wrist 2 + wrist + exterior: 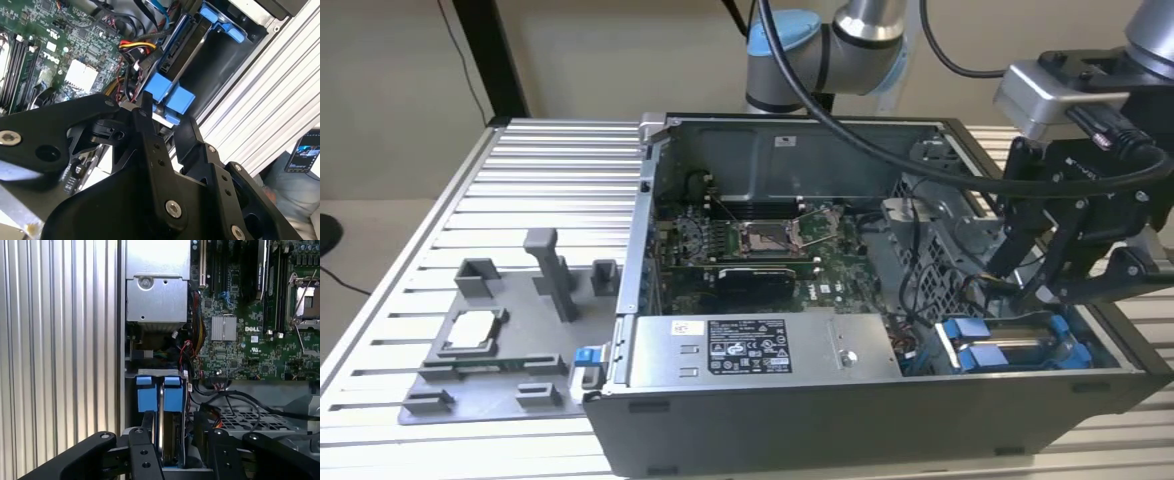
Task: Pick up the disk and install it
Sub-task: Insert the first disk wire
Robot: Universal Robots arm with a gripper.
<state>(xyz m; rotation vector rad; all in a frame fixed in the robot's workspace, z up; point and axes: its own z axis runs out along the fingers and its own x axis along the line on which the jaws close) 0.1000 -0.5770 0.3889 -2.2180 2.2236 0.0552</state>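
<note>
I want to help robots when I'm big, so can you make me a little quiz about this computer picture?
1. True or false: the end effector hangs outside the case.
2. What colour is the bracket on the disk? A red, B blue, C green.
3. Fill in: the chip lies on the grey ____ at the exterior view's left.
Key: 1 false, it reaches into the case, at the disk. 2 B. 3 tray.
</note>
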